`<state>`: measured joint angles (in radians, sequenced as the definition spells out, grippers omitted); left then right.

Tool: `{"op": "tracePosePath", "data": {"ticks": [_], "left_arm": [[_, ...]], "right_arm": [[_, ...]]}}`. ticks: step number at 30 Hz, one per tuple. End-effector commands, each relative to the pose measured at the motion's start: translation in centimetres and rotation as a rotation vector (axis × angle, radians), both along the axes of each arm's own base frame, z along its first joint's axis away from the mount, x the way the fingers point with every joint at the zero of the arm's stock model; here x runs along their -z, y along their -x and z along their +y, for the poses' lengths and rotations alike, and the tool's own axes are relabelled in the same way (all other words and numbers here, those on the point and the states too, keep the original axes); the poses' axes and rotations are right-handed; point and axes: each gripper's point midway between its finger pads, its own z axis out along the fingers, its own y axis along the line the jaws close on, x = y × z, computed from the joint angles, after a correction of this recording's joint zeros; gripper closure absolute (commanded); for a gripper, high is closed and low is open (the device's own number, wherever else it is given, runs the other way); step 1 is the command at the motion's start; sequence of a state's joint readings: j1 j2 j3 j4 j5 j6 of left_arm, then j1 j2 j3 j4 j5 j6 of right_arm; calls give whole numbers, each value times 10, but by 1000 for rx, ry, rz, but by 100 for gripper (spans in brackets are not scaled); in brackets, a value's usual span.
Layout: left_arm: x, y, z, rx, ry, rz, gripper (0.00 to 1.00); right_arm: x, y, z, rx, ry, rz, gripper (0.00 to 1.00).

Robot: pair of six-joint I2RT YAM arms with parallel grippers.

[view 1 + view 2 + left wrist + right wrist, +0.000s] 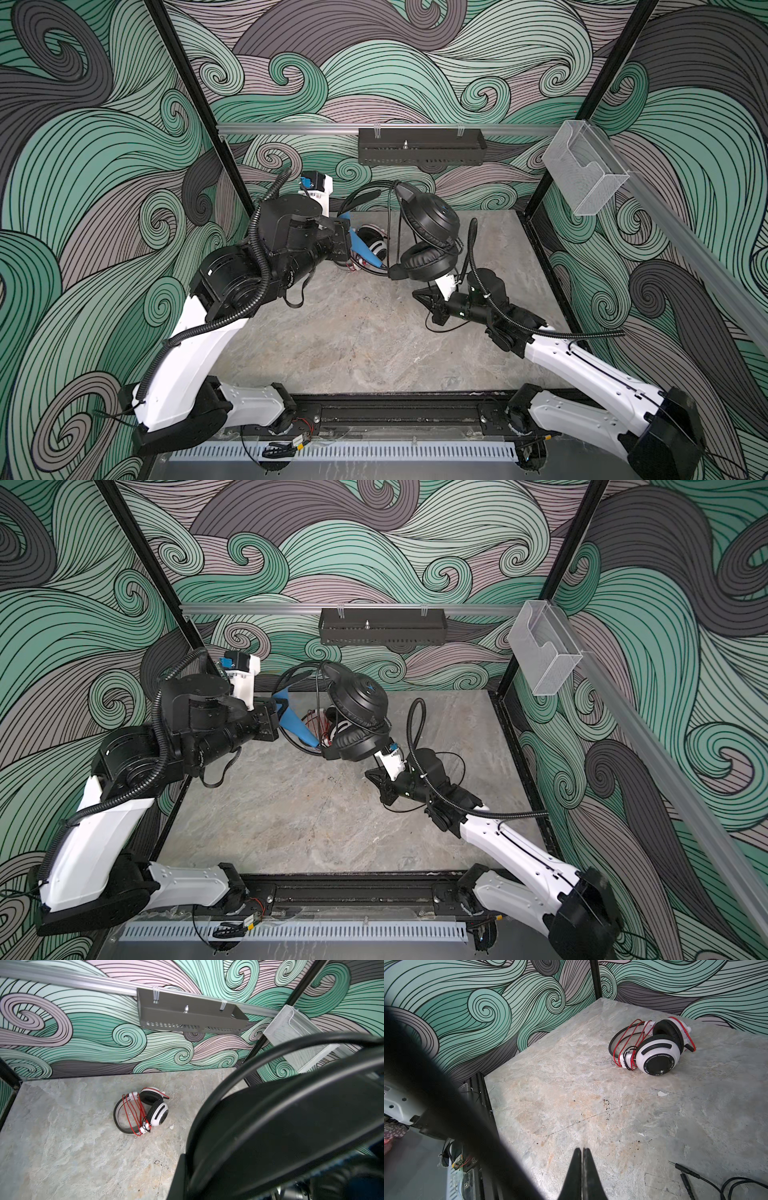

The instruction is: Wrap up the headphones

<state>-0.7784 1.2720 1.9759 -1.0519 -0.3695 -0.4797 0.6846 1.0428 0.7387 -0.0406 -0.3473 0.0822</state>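
my left gripper [372, 257] is clamped on the headband of the black headphones [432, 220], holding them off the bench [571, 1084] so the black cord [687, 1170] trails free for winding. my right gripper [582, 1159] is closed on nothing i can see, beside that cord's end. the white headphones [159, 1113] lie further back, their red cord [133, 1113] wound round them.

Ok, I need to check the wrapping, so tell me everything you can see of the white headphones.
The white headphones lie on the grey stone-look table, nothing else touching them. Glossy white plastic cups with black ear pads, thin black headband. The thin red cord is wound several times across the band.
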Motion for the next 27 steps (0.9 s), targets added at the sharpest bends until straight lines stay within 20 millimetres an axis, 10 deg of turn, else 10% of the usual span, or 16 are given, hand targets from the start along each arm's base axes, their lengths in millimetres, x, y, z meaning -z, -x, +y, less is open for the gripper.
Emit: {"op": "tracePosePath", "data": {"ticks": [1, 15, 27], "left_arm": [[-57, -3, 8, -57, 309, -119, 100], [-55, -17, -21, 5, 485, -90, 100], [-14, -51, 17, -291, 418, -140, 100]], "right_arm": [[15, 6, -9, 4, 103, 23, 100], [19, -7, 4, 15, 147, -33, 98], [16, 19, 16, -57, 225, -65, 100]]}}
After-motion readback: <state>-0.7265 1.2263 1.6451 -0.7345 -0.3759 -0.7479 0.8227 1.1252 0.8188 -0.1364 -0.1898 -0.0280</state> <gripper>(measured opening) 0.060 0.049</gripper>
